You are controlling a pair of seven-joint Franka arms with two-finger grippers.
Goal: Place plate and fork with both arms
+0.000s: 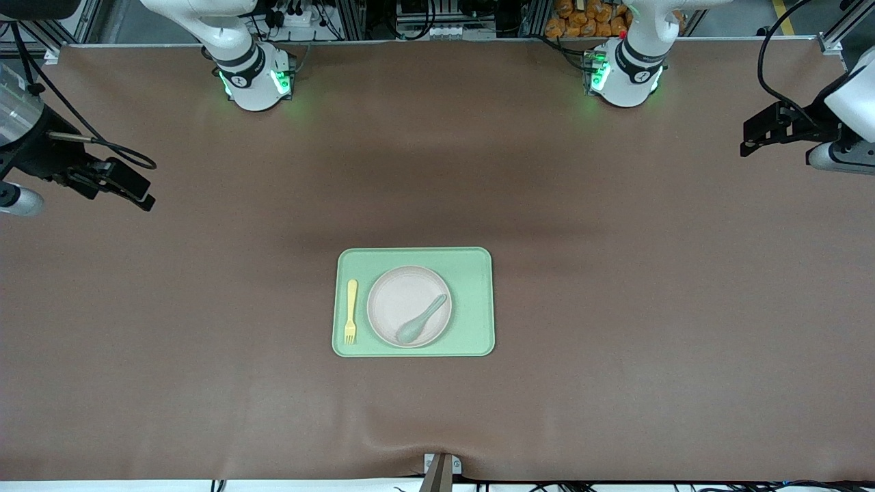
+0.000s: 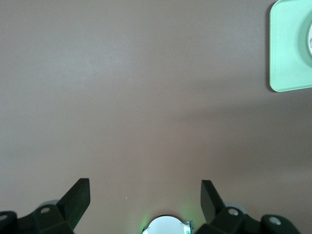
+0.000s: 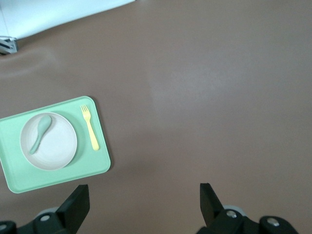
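Here a slim yellow fork (image 1: 351,311) lies beside the round plate (image 1: 409,306) on a smooth green tray (image 1: 472,273)

plate (image 1: 409,305): 1 | fork (image 1: 351,311): 1 | spoon (image 1: 420,320): 1 | tray (image 1: 472,273): 1 | arms: 2

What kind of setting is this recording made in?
Most likely a robotics lab bench: two Franka arms bolted to a brown-covered table, aluminium framing and cables along its edge, and a toy-like green tray with plate, fork and spoon.
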